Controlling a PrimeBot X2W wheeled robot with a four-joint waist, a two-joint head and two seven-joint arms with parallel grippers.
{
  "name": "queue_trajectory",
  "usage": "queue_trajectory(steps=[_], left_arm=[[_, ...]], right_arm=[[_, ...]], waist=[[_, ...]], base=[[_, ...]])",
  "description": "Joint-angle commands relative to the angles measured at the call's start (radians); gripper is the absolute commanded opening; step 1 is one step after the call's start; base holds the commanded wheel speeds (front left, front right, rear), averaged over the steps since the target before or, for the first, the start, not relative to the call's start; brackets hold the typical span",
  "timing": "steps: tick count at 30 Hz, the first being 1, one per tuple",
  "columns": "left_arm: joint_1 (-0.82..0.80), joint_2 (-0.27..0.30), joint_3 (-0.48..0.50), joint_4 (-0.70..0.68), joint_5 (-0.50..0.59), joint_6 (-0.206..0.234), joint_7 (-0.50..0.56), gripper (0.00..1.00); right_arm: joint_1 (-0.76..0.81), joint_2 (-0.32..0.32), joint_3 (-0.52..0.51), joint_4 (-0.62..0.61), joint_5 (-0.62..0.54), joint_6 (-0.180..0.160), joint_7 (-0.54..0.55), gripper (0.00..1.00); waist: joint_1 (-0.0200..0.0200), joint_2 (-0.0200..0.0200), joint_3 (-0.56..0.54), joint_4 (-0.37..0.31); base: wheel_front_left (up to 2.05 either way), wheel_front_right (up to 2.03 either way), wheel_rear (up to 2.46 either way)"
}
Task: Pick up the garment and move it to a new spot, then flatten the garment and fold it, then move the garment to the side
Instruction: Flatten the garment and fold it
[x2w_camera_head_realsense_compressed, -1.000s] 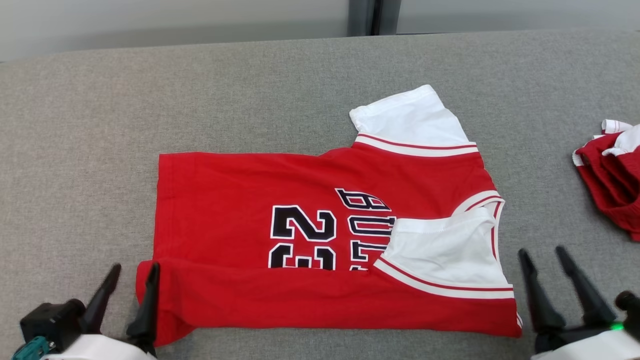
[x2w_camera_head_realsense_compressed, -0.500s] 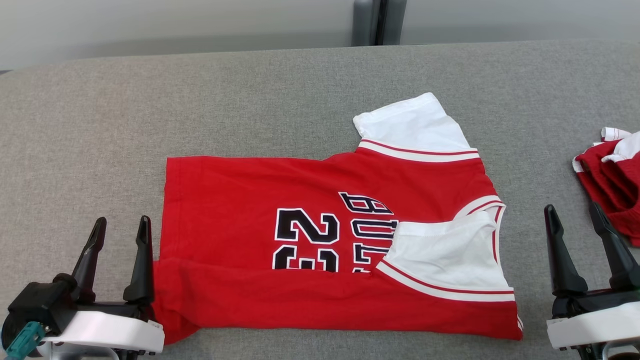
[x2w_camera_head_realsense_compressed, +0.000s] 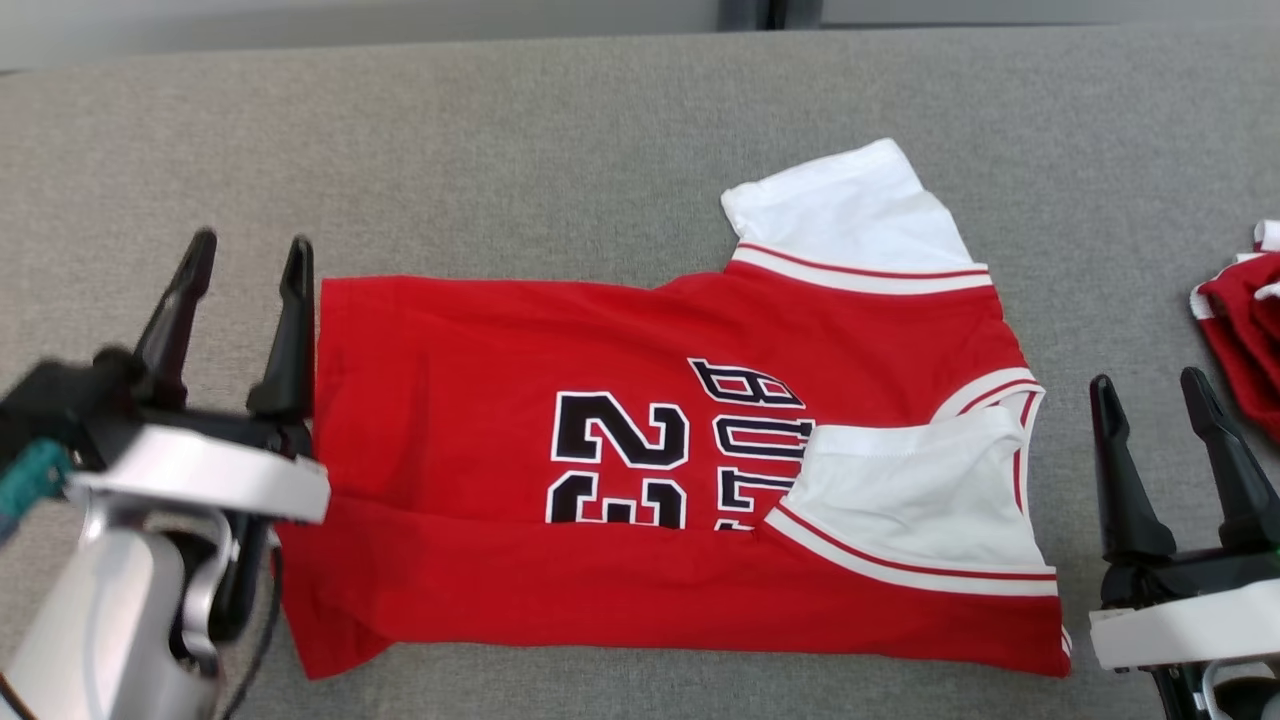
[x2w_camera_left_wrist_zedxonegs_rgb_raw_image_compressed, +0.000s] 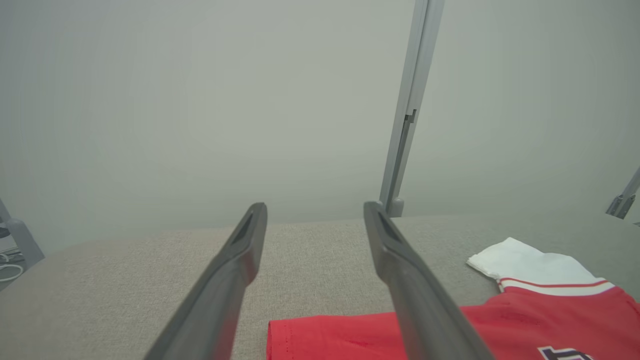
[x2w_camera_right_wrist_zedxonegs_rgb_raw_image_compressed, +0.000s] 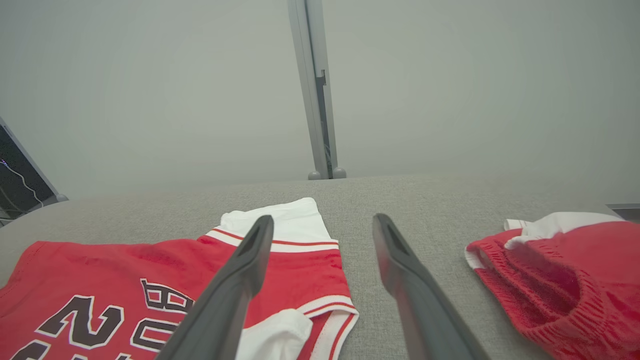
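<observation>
The grey padded table (x2w_camera_head_realsense_compressed: 560, 150) spans the head view, and the red number-23 garment (x2w_camera_head_realsense_compressed: 480, 340) lies flat at its centre, collar toward 3 o'clock and hem toward 9. Its near long edge, at 6 o'clock, is already turned over the body, carrying one white sleeve (x2w_camera_head_realsense_compressed: 910, 500) onto the chest, while the other sleeve (x2w_camera_head_realsense_compressed: 850, 215) sticks out unfolded at 1 o'clock. A second crumpled red piece (x2w_camera_head_realsense_compressed: 1240, 330) sits well apart at 3 o'clock. Over the last second the left gripper (x2w_camera_head_realsense_compressed: 252, 240) has travelled from the garment's near hem corner at 7 o'clock up along the hem to the far corner at 10 o'clock, fingers spread wide and holding nothing, just beside the cloth. The right gripper (x2w_camera_head_realsense_compressed: 1146, 377), equally wide and empty, has drawn off to 4 o'clock, clear of the collar. That reads as the near fold finished and released; the far edge and its sleeve likely come next.
</observation>
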Motion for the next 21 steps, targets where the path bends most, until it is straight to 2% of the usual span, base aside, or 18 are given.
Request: queue_trajectory(steps=[1, 2, 10, 18, 19, 20, 21], left_arm=[[-0.076, 0.015, -0.001, 0.053, -0.013, -0.026, 0.020, 1.00], [-0.076, 0.015, -0.001, 0.053, -0.013, -0.026, 0.020, 1.00], [-0.259, 0.031, -0.036, 0.398, -0.104, -0.146, 0.175, 1.00], [-0.327, 0.017, -0.069, 0.570, -0.156, -0.195, 0.244, 0.99], [-0.333, 0.017, -0.076, 0.580, -0.160, -0.199, 0.249, 0.59], [-0.339, 0.019, -0.080, 0.587, -0.163, -0.205, 0.245, 0.07], [-0.342, 0.020, -0.084, 0.593, -0.164, -0.207, 0.240, 0.00]], right_arm=[[-0.021, -0.001, 0.005, -0.009, -0.004, 0.001, 0.002, 1.00], [-0.021, -0.001, 0.005, -0.009, -0.004, 0.001, 0.002, 1.00], [-0.076, 0.009, 0.030, 0.031, 0.010, 0.001, -0.019, 1.00], [-0.106, -0.001, 0.027, 0.069, 0.023, 0.001, -0.025, 1.00], [-0.110, -0.008, 0.027, 0.076, 0.026, 0.001, -0.026, 1.00], [-0.117, -0.013, 0.025, 0.083, 0.030, 0.001, -0.025, 1.00], [-0.126, -0.017, 0.023, 0.087, 0.034, 0.001, -0.025, 1.00]], waist=[[0.0000, -0.0001, 0.041, -0.012], [0.0000, -0.0001, 0.041, -0.012], [0.0000, -0.0001, 0.108, -0.057], [0.0000, -0.0001, 0.123, -0.063], [0.0000, -0.0001, 0.124, -0.064], [0.0000, -0.0001, 0.125, -0.066], [0.0000, -0.0001, 0.126, -0.067]], base=[[0.00, 0.00, 0.00], [0.00, 0.00, 0.00], [0.00, 0.00, 0.00], [0.00, 0.00, 0.00], [0.00, 0.00, 0.00], [0.00, 0.00, 0.00], [0.00, 0.00, 0.00]])
